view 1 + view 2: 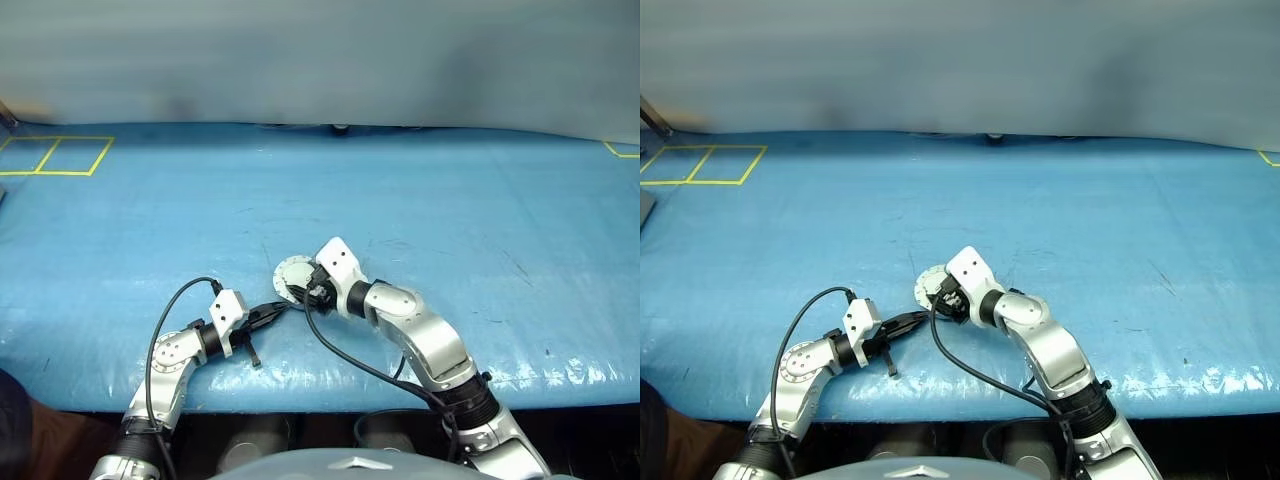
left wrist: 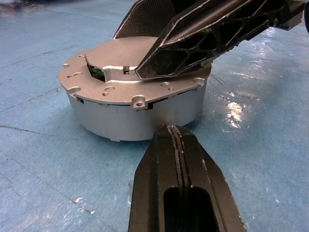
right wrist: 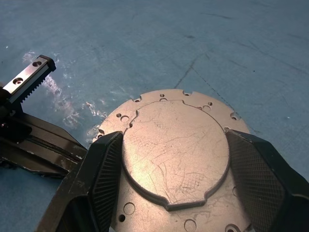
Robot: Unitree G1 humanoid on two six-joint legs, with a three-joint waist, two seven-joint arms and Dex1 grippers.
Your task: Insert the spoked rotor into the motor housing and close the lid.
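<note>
Left gripper: nearest, jaws shut and empty, tip just beside the motor housing wall.
Lid: down flat on the housing, near the table front edge.
Right gripper: jaws wide, straddling the lid's raised disc from above; whether they press it is unclear.
Nearer arm: right.

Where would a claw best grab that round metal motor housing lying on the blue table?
Probably from above, across its width. The motor housing lies flat with the lid closed on top, so its straight round side wall offers two opposite faces to pinch. The right claw already straddles the top that way, fingers apart on either side.
</note>
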